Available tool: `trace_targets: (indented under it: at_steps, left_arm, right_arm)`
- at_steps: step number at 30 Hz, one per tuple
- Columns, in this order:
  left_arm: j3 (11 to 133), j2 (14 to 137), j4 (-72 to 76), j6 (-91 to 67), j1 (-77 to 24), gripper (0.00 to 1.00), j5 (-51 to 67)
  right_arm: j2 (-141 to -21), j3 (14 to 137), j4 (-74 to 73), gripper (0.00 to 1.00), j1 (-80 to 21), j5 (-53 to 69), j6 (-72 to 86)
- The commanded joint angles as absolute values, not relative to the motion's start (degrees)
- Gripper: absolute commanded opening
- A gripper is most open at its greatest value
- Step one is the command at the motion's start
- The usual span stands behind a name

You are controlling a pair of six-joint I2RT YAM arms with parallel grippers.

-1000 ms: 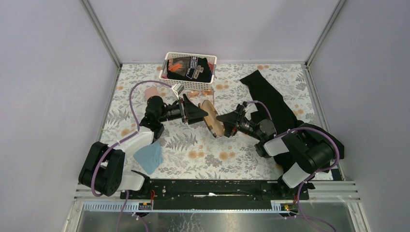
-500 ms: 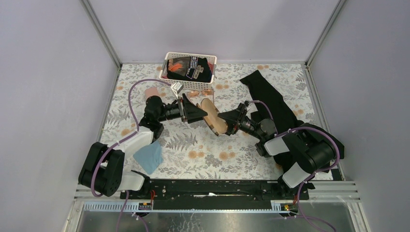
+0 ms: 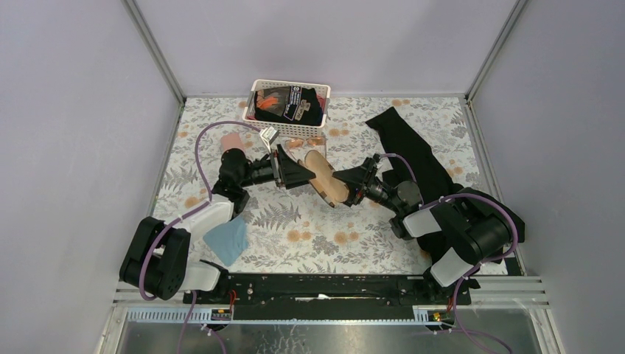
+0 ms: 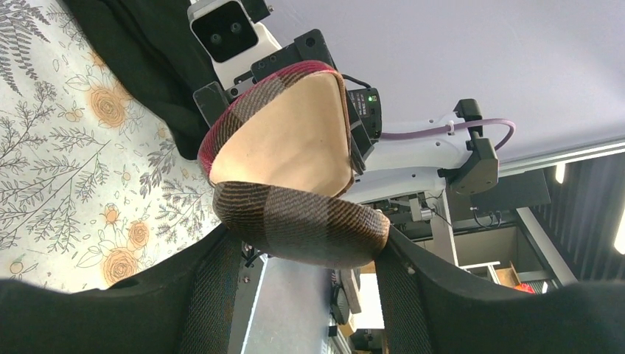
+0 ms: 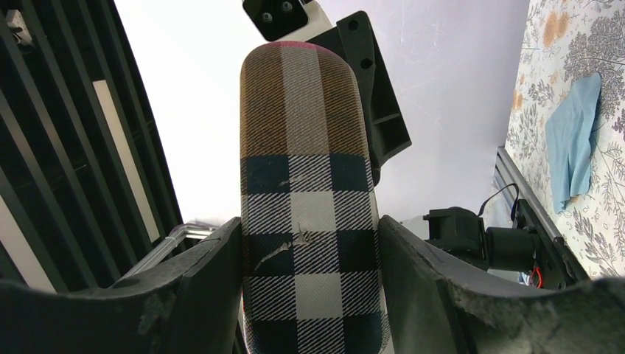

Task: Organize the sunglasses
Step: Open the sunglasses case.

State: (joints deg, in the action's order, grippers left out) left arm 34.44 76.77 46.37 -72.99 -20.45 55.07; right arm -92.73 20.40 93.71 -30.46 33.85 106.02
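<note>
Shifted slightly away from the bases, the open plaid case (image 3: 324,179) is pinched by left gripper (image 3: 304,175) and right gripper (image 3: 348,186). Wire-framed sunglasses (image 3: 297,143) just beyond the left gripper are likely light and fragile; grip the bridge.

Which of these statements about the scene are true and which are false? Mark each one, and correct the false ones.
1. Both grippers hold the plaid case. True: the left gripper and the right gripper each clamp it.
2. The plaid case is shut. False: the left wrist view shows it open, with its tan lining showing.
3. The blue cloth lies in the basket. False: it lies on the table, at the near left.
4. A black cloth lies on the table's right side. True.
5. The orange-tinted sunglasses are in the case. False: they lie on the table in front of the basket.
</note>
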Motion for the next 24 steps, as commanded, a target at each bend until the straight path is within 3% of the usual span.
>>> trace_targets:
  at_steps: [1, 11, 15, 20, 24]
  left_arm:
    - [33.92, 75.5, 55.75, -69.79, -21.97, 0.0, 60.72]
    - [33.27, 75.03, 53.4, -66.72, -21.97, 0.0, 61.34]
    - [33.67, 75.56, 51.99, -66.69, -21.97, 0.0, 61.11]
    - [35.31, 75.54, 45.81, -64.54, -21.97, 0.0, 59.82]
    - [36.78, 75.87, 39.8, -63.24, -21.96, 0.0, 58.02]
  right_arm:
    - [-94.13, 21.72, 98.24, 0.05, -30.83, 32.39, 108.64]
    - [-93.44, 22.48, 98.19, 0.13, -30.84, 32.82, 108.17]
    - [-93.18, 22.79, 98.18, 0.24, -30.78, 33.57, 107.1]
    - [-92.65, 23.62, 98.13, 0.51, -30.87, 35.18, 105.48]
    - [-92.3, 23.35, 98.0, 0.57, -30.93, 35.83, 104.26]
